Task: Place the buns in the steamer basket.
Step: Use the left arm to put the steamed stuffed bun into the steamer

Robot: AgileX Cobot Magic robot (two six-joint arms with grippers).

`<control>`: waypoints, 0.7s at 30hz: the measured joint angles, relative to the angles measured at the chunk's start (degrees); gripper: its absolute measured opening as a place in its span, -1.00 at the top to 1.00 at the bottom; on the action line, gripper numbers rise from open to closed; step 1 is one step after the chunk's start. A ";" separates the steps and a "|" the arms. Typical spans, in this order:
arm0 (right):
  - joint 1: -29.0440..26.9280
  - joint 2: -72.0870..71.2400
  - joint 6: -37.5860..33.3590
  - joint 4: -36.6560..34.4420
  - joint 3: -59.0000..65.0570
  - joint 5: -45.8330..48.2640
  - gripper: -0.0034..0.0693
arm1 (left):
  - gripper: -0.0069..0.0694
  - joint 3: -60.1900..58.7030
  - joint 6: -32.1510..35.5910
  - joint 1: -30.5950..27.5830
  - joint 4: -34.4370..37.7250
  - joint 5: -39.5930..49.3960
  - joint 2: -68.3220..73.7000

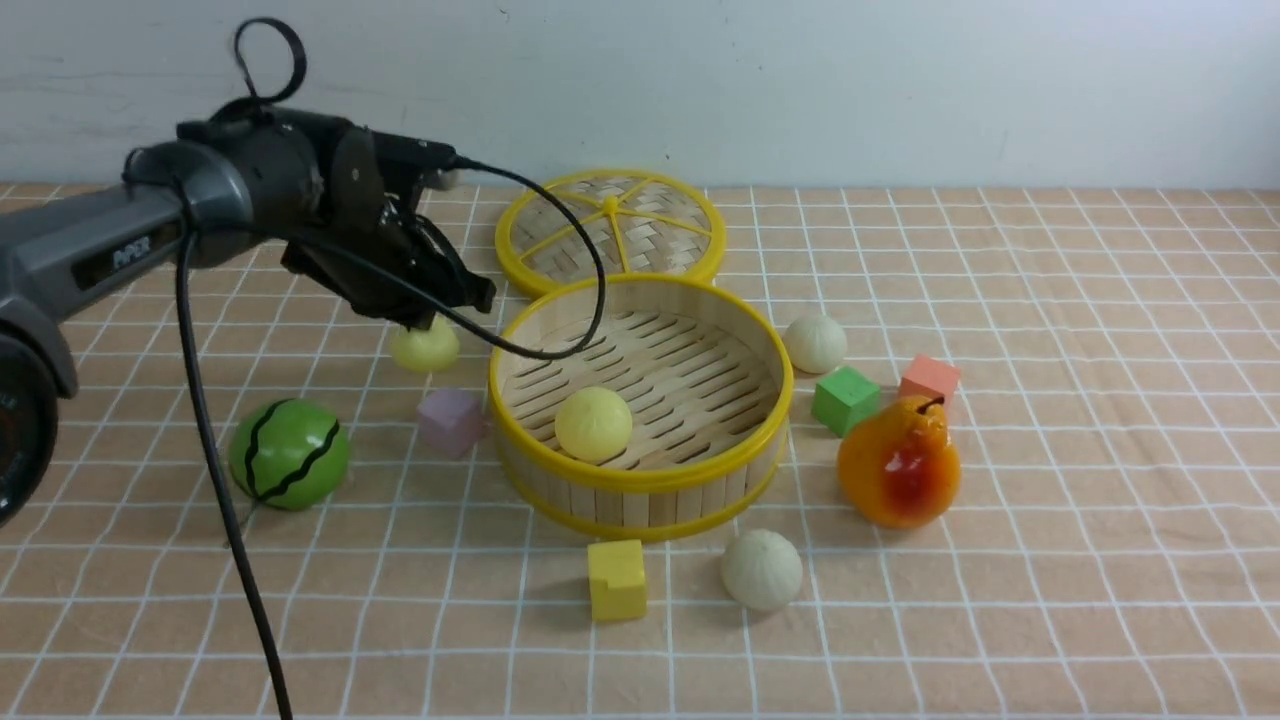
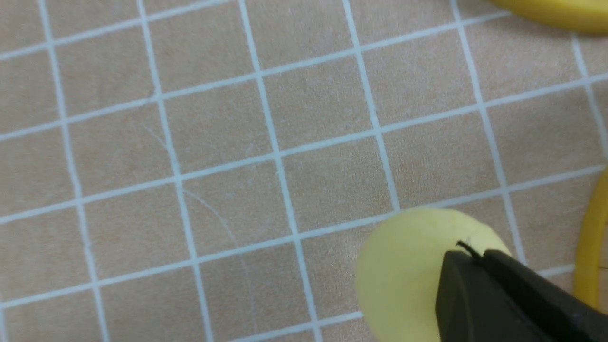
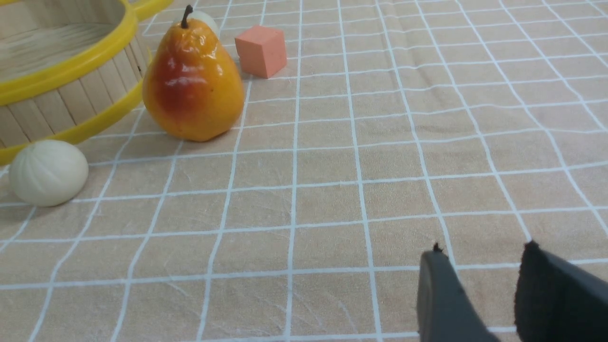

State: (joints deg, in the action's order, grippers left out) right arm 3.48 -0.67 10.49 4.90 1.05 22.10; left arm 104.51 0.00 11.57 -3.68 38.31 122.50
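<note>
The smooth, pale yellow round bun (image 1: pixel 427 348) sits on the grid-patterned cloth (image 1: pixel 1090 430), on the left side of the round bamboo steamer basket with bright yellow rims (image 1: pixel 640 478) and just behind the lilac cube (image 1: pixel 451 421). It looks light, probably soft or foam-like with a little give, and not fragile; its smooth curve could let a high pinch slide off and send it rolling. The best hold is likely low around its widest part, one finger on each side, squeezed gently.

The left gripper (image 2: pixel 468 251) is over this bun with its dark fingers closed together, no gap between the tips and nothing gripped. The tips overlap the bun in the wrist view, but whether they press on it I cannot tell. To take it, they would need to part and come down around it.

A matching pale yellow bun (image 1: pixel 593 425) already rests on the basket's slatted floor. Two off-white, faintly pleated buns remain outside: one (image 1: pixel 762 570) in front of the basket, near the yellow block (image 1: pixel 617 581), the other (image 1: pixel 815 344) just beside its right wall, behind the green cube (image 1: pixel 846 401). Their pleats may offer slightly more grip.

The right gripper (image 3: pixel 484 247) has its fingers clearly apart, with bare cloth visible between them and nothing held.
</note>
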 joint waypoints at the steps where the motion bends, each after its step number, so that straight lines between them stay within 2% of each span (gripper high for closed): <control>1: 0.00 0.00 0.00 0.00 0.00 0.00 0.25 | 0.85 0.00 0.00 0.00 -0.05 0.37 -1.16; 7: 0.00 0.00 0.00 0.00 0.00 0.00 0.25 | 0.85 0.00 2.23 2.08 0.32 3.60 -8.15; 13: 0.00 0.00 0.00 0.00 0.00 0.00 0.25 | 0.85 0.06 6.68 8.91 5.59 4.58 -9.41; 17: 0.00 0.00 0.00 0.00 0.00 0.00 0.25 | 0.85 0.06 7.28 12.18 6.31 2.40 -6.72; 21: 0.00 0.00 0.00 0.00 0.00 0.00 0.25 | 0.85 0.06 7.33 12.46 5.60 -1.78 -3.56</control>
State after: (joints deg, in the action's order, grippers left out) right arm 3.48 -0.67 10.49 4.90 1.05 22.10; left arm 104.57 7.33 24.03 1.92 36.53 118.93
